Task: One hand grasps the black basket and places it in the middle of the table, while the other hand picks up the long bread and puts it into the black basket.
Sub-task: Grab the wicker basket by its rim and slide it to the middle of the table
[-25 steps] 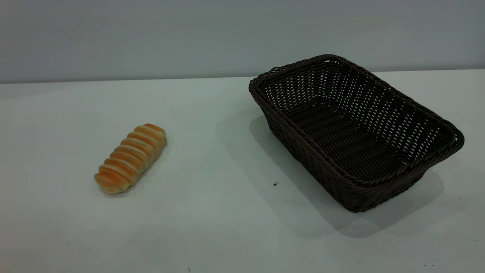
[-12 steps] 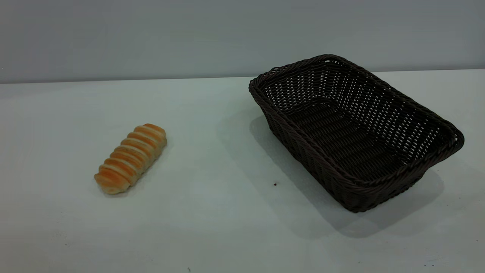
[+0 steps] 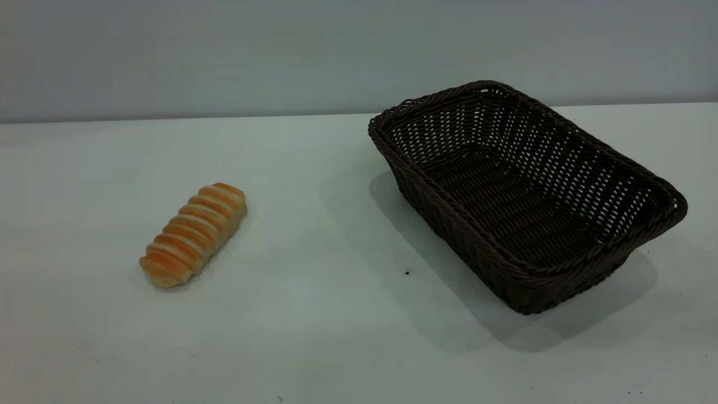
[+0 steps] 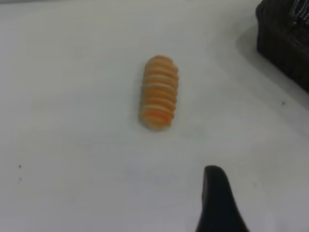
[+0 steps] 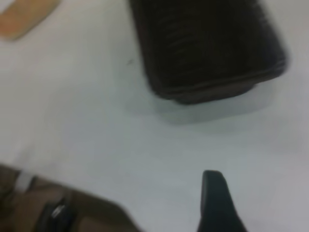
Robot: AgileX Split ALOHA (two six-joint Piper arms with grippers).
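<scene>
long bread (image 4: 159, 92) beyond left hand (image 4: 218, 200)

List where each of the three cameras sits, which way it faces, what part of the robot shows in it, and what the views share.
Exterior view: outside the rig, looking down across the table at the long bread and black basket; no arm shows.
Left wrist view: above the table, aimed at the bread; one finger shows.
Right wrist view: above the basket's end; one finger shows.
Shared: bread and basket appear in all three.
</scene>
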